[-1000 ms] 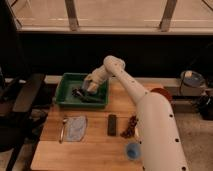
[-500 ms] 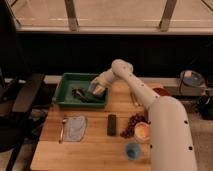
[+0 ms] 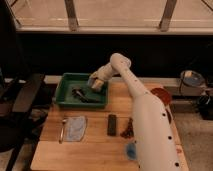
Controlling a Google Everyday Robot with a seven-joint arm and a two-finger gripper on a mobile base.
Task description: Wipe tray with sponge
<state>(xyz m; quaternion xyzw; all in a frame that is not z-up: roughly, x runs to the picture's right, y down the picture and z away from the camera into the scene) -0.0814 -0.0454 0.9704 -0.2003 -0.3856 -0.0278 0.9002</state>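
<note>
The green tray (image 3: 64, 93) stands at the back left of the wooden table. My gripper (image 3: 96, 84) is down inside the tray's right end, with the arm reaching in from the right. It is shut on the small blue-grey sponge (image 3: 92, 78), which shows at the gripper's upper left side, close over the tray floor. Dark utensil-like objects (image 3: 82, 94) lie on the tray floor just left of the gripper.
In front of the tray lie a pale-blue cloth (image 3: 76, 127), a utensil (image 3: 63, 131), a dark bar (image 3: 112, 125) and a brown snack (image 3: 127, 129). A blue cup (image 3: 131, 150) stands near the front. A dark chair (image 3: 22, 95) stands left of the table.
My gripper moved a little right and toward the tray's front edge, then back left and up the tray, with the sponge staying at its tip. The tray has not moved.
</note>
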